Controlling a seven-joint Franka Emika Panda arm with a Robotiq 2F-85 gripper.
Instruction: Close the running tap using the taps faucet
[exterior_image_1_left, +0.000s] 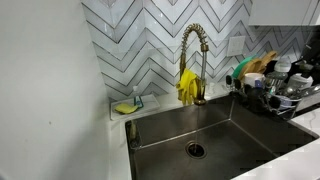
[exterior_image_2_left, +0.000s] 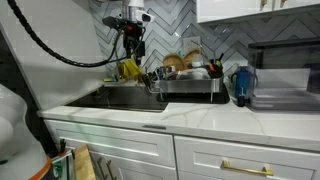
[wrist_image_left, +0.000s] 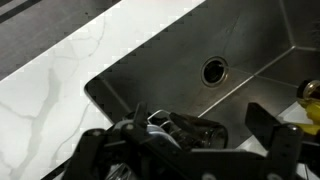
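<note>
The brass-gold gooseneck tap (exterior_image_1_left: 195, 55) stands behind the steel sink (exterior_image_1_left: 240, 135), with its spring-coiled neck arching left. Yellow rubber gloves (exterior_image_1_left: 187, 88) hang on its stem. I cannot make out a water stream. My gripper (exterior_image_2_left: 134, 48) hangs from the arm above the back of the sink, just above the gloves (exterior_image_2_left: 128, 68), and the tap is hidden behind it there. In the wrist view the gripper (wrist_image_left: 198, 112) is open, its two dark fingers spread over the sink floor and holding nothing. The gripper does not show in the exterior view that faces the tap.
The sink drain (wrist_image_left: 214, 70) lies in the basin's middle. A dish rack (exterior_image_1_left: 275, 90) full of dishes stands beside the sink. A small dish with a sponge (exterior_image_1_left: 128, 105) sits on the opposite ledge. White marble counter (wrist_image_left: 50, 90) borders the sink. A blue bottle (exterior_image_2_left: 240, 85) stands on the counter.
</note>
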